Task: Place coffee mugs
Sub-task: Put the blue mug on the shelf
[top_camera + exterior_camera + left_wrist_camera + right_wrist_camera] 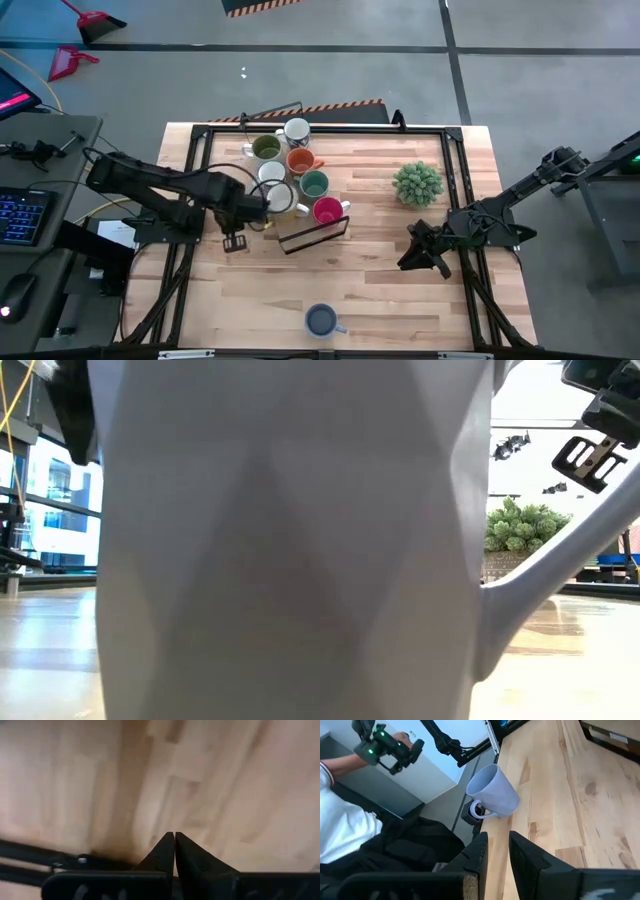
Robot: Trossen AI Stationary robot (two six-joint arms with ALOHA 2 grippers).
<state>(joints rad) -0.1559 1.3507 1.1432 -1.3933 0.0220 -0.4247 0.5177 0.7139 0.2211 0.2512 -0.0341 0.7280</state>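
In the high view seven mugs stand close together on their bases at the table's far middle: white [297,130], olive green [265,148], orange [300,160], white [272,172], teal [314,184], cream [281,198] and red [327,210]. The blue mug [320,320] stands alone at the near edge; it fills the low view [300,540] and shows in the right wrist view [492,792]. My left gripper [258,212] is just left of the cream mug, shut [174,839] over bare wood. My right gripper [415,255], nearly shut, hovers near the table's right side.
A spiky green potted plant [417,183] stands right of the mugs. A black wire frame [315,232] lies on the table near the red mug. A person in a white shirt [340,815] sits beyond the near edge, holding a hand controller [387,747].
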